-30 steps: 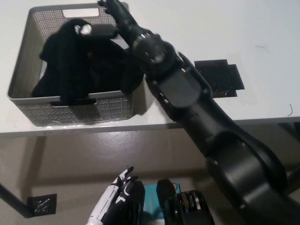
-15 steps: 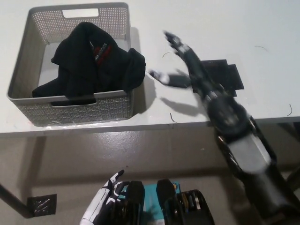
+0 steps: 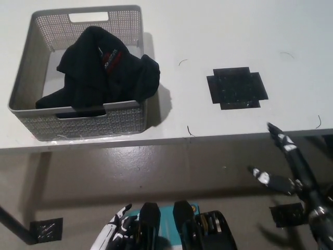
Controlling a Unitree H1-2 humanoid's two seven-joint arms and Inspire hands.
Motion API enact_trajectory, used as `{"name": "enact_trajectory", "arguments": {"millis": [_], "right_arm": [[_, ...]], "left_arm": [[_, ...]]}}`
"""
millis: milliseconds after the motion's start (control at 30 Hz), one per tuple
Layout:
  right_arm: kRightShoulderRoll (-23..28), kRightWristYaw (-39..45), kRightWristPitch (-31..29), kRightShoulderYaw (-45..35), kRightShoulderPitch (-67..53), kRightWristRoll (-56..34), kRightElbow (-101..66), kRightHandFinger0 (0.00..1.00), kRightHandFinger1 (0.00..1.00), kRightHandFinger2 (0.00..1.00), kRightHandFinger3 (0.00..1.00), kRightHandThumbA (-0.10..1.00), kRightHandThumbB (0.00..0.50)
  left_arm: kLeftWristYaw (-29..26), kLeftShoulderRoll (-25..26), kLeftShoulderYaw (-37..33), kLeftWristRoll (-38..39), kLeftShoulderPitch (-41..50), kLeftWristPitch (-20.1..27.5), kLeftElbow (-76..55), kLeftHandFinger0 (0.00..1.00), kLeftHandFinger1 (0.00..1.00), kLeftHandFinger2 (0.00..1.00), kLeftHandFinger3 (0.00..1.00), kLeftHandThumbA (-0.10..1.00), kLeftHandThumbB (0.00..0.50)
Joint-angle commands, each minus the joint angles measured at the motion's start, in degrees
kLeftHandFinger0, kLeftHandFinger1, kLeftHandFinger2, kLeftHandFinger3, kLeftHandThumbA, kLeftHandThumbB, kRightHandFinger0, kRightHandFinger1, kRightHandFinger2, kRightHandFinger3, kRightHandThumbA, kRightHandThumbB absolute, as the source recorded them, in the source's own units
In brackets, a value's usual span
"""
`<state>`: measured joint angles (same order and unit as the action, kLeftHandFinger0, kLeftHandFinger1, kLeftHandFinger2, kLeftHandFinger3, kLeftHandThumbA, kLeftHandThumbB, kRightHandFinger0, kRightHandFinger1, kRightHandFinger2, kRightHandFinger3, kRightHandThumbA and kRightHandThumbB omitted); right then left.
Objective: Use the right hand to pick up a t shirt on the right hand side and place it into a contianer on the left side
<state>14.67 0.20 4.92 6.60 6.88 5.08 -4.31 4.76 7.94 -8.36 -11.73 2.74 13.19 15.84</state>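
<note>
We see a black t-shirt (image 3: pixel 101 73) with a small red and white label at its collar, lying in a grey basket (image 3: pixel 31 54) with finely perforated walls. The table (image 3: pixel 208 31) is white, with a black cross-shaped patch (image 3: pixel 237 88). The right robot hand (image 3: pixel 286 166) is black with pale fingertips; the left robot hand (image 3: pixel 112 232) is white.

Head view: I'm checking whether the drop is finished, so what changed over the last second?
The right hand, which was over the basket at the shirt, let go and drew back right and down past the table edge, open. The shirt settled in the basket, one part draped over its right wall. Basket and black patch stayed put; the left hand stays low.
</note>
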Motion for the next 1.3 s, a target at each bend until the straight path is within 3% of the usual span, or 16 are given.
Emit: {"name": "enact_trajectory", "arguments": {"millis": [0, 233, 367, 500, 567, 600, 667, 800, 900, 967, 1033, 1267], "right_arm": [[3.03, -1.63, -11.85, -8.12, -6.28, -2.7, -33.46, 1.0, 1.0, 1.0, 1.0, 0.81, 0.317], [1.3, -1.92, -15.04, -8.31, -13.33, -0.8, -35.28, 1.0, 1.0, 1.0, 1.0, 0.83, 0.29], [0.72, -1.43, -16.83, -8.66, -18.83, -1.3, -33.62, 1.0, 1.0, 1.0, 1.0, 0.83, 0.304], [0.11, -1.06, -22.68, -8.73, -24.79, -2.1, -25.66, 1.0, 1.0, 1.0, 1.0, 0.72, 0.249], [0.16, -1.37, -25.44, -8.87, -25.75, -0.52, -21.54, 1.0, 1.0, 1.0, 1.0, 0.76, 0.232], [0.02, -1.09, -25.23, -8.62, -26.73, -0.83, -19.22, 1.0, 1.0, 1.0, 1.0, 0.8, 0.246], [0.59, -0.77, -27.06, -8.0, -28.25, 0.67, -12.42, 1.0, 1.0, 1.0, 1.0, 0.81, 0.244], [0.64, -0.48, -29.71, -7.06, -27.09, 1.31, -2.55, 1.0, 1.0, 1.0, 1.0, 0.76, 0.212], [0.84, -0.95, -31.47, -6.22, -26.06, 3.63, 4.84, 1.0, 1.0, 1.0, 1.0, 0.78, 0.179], [1.21, -2.37, -31.85, -5.09, -24.76, 5.78, 10.27, 1.0, 1.0, 1.0, 1.0, 0.9, 0.187], [1.56, -2.91, -31.85, -4.46, -24.08, 5.93, 12.08, 1.0, 1.0, 1.0, 1.0, 0.93, 0.188], [1.87, -5.11, -31.85, -3.95, -22.17, 8.14, 15.98, 1.0, 1.0, 1.0, 1.0, 0.91, 0.138]], "left_arm": [[-3.3, 1.75, 3.71, 1.89, 0.87, 7.08, -1.32, 0.62, 0.75, 0.89, 1.0, 1.0, 0.196], [-3.28, 1.47, 4.67, 2.18, 0.77, 8.06, -0.45, 0.61, 0.74, 0.87, 1.0, 1.0, 0.21], [-3.12, 1.33, 5.3, 1.97, 0.76, 8.33, -0.52, 0.6, 0.73, 0.86, 1.0, 1.0, 0.203], [-2.91, 1.1, 6.03, 2.65, 0.82, 9.64, 0.23, 0.61, 0.75, 0.89, 1.0, 1.0, 0.183], [-2.87, 0.6, 6.47, 3.4, 0.88, 10.23, 0.54, 0.61, 0.75, 0.89, 1.0, 1.0, 0.172], [-3.17, 0.48, 6.76, 3.37, 0.85, 10.75, 0.79, 0.6, 0.75, 0.89, 1.0, 1.0, 0.176], [-3.75, -0.07, 7.26, 3.86, 0.63, 12.78, 1.98, 0.59, 0.76, 0.92, 1.0, 1.0, 0.213], [-5.34, -0.62, 8.46, 4.03, 0.51, 13.73, 2.41, 0.67, 0.84, 0.98, 1.0, 1.0, 0.242], [-6.01, -0.91, 8.56, 5.14, 0.55, 13.74, 2.03, 0.73, 0.89, 1.0, 1.0, 1.0, 0.229], [-6.5, -1.1, 8.76, 5.32, 0.47, 13.74, 2.18, 0.78, 0.93, 1.0, 1.0, 1.0, 0.259], [-6.37, -1.38, 9.18, 5.65, 0.48, 13.74, 2.13, 0.78, 0.95, 1.0, 1.0, 1.0, 0.271], [-7.86, -0.93, 9.25, 4.5, 0.4, 13.74, 1.68, 0.81, 0.96, 1.0, 1.0, 1.0, 0.235]]}}
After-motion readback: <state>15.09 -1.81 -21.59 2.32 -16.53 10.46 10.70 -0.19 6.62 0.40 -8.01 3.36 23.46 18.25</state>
